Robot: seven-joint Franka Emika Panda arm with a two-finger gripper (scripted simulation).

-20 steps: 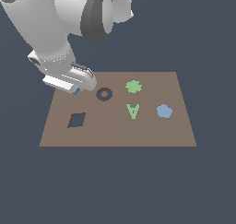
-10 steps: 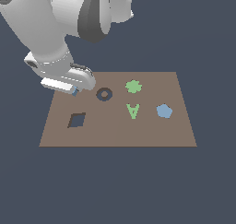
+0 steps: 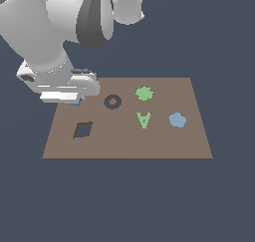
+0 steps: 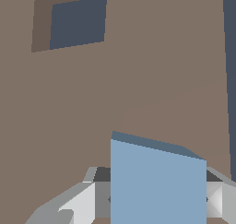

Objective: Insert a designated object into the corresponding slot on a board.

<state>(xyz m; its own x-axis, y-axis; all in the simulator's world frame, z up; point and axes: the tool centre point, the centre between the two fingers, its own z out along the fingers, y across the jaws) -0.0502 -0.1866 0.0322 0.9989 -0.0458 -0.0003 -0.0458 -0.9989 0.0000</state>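
Note:
The brown board (image 3: 164, 141) lies flat. Its dark diamond-turned square slot (image 3: 83, 130) is near the exterior view's left. My gripper (image 3: 74, 100) hangs over the board's far left corner, just behind the slot. It is shut on the light-blue square block (image 3: 76, 103), of which only a sliver shows under the hand. In the wrist view the block (image 4: 156, 181) sits between my two grey fingers (image 4: 85, 200), held above the board (image 4: 152, 80), with the slot (image 4: 76, 22) apart from it further along the board.
On the board are a dark ring-shaped hole (image 3: 112, 102), a green flower shape (image 3: 144, 93), a green A shape (image 3: 143, 120) and a light-blue pentagon (image 3: 177, 120). The arm's big white links loom over the board's far left side.
The gripper with the block has shifted very slightly toward the exterior view's left; the board and shapes have not moved.

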